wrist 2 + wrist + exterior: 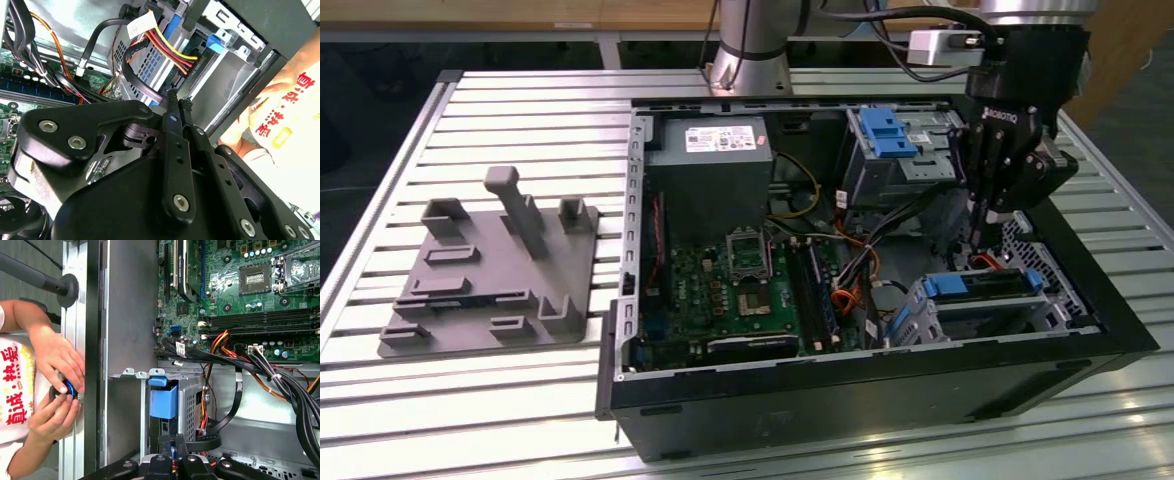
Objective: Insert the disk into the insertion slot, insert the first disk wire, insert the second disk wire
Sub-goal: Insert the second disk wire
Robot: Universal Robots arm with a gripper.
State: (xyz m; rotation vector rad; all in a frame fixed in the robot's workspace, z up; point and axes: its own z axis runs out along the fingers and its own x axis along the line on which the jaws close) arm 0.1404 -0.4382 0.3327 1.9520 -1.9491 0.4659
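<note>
The flat silver hard drive in its bright blue plastic carrier frame (pixel 983 284) already sat inside the silver perforated sheet-metal drive cage (pixel 1007 310), in the corner of the open black computer case (pixel 854 390) near the front edge of the slatted metal tabletop (pixel 480 410) — so the first step looked done. In the first wrist view the carrier's blue tab (pixel 163 400) showed at the cage mouth. The black pincer (pixel 983 225) hung just above the drive's rear end; in the second wrist view its ribbed fingertips (pixel 172 96) stood nearly together, closed on a thick black cable, close beside the bundle of red, yellow and black wires (pixel 172 52). The work in hand seemed to be the first wire. Seating it would call for the connector squarely lined up with the drive's port — a fine alignment in a crowded corner. A person's hands (pixel 55 385) worked at something outside the case wall.
</note>
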